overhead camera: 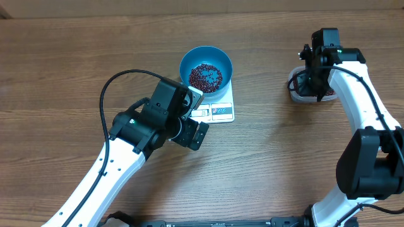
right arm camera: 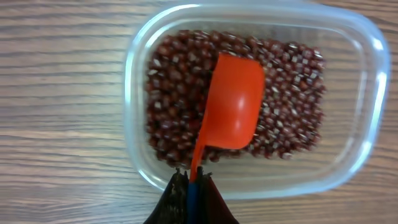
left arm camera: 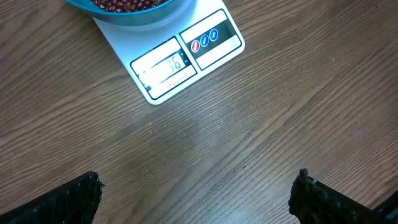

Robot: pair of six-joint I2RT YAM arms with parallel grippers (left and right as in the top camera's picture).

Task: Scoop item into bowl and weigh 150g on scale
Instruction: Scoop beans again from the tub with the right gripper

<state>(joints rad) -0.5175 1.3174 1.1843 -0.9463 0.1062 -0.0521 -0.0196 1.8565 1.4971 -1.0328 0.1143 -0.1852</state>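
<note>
Now, right hand (right arm camera: 191,182) gripping orange scoop (right arm camera: 233,102) over beans (right arm camera: 171,87) in clear tub (right arm camera: 368,93), left hand (left arm camera: 196,194) wide beside scale (left arm camera: 163,65), bowl (overhead camera: 187,62) atop.

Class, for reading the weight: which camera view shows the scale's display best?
Left wrist view: the scale's display faces the camera, large enough to read digits. Overhead shows it tiny beside the bowl, unreadable. Right wrist view misses it entirely.

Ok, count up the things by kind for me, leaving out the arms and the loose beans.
blue bowl: 1
scale: 1
clear tub: 1
orange scoop: 1
Total: 4
</note>
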